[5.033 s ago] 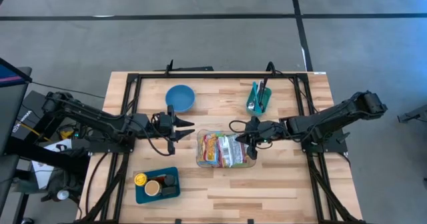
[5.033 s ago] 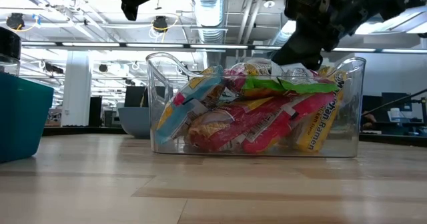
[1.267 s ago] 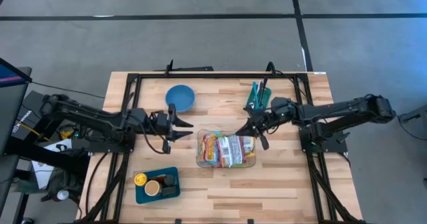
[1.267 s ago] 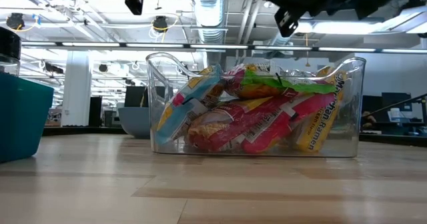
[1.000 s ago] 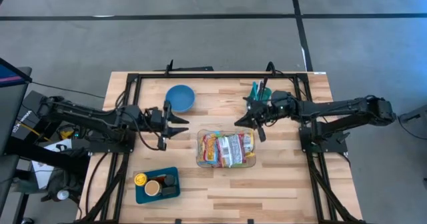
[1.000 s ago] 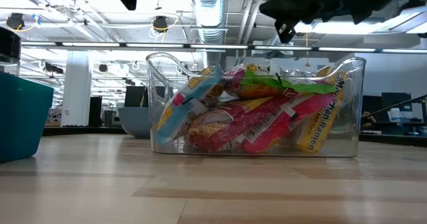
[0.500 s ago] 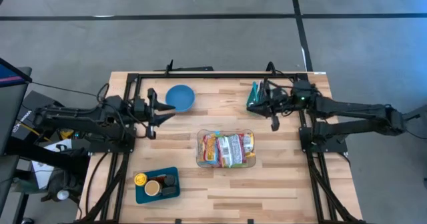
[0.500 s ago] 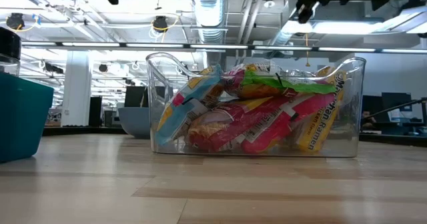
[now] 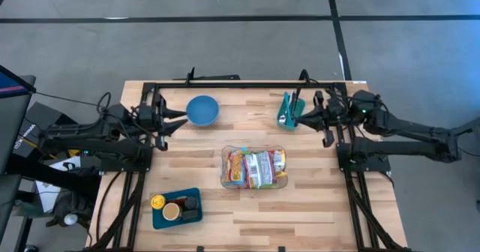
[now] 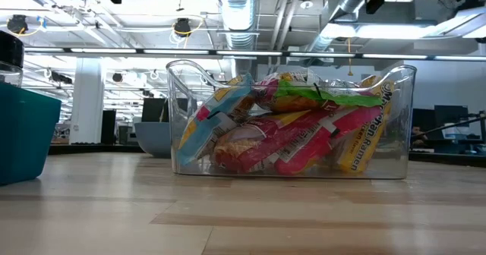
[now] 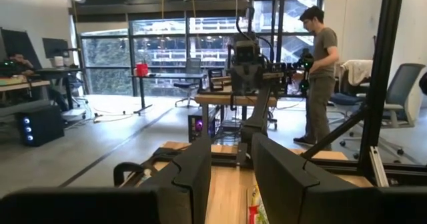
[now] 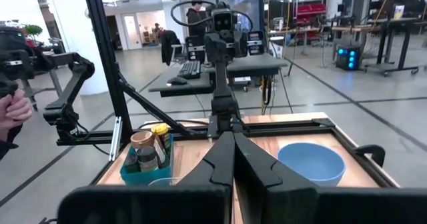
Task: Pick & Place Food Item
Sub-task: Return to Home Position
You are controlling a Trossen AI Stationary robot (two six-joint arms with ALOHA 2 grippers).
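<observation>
Noodle packs [image 9: 255,167]: lying piled inside the clear bin, pink, yellow and green wrappers pressed together; none on the bare wood.
Clear bin [image 9: 223,169]: at the middle of the table [image 9: 315,207], upright, well apart from both my claws.
My left claw [image 9: 171,119]: near the back left of the table, just beside the blue bowl [image 9: 202,109]; fingers parted by a narrow gap, holding nothing.
My right claw [image 9: 309,118]: near the back right, just beside the small teal bin [image 9: 295,113]; fingers closed tip to tip on nothing.
Done, as I judge it: the packing looks finished, since I see no loose food out on the table.
Left, as I judge it: only folding both arms in to their rest pose.
Other things: a blue tray [image 9: 159,216] with jars at the front left.
Hard to see: what stands in the teal bin is too small to name; packs lower in the pile are hidden by those above, so I cannot count them; from table height my claws are cut off at the upper edge.
</observation>
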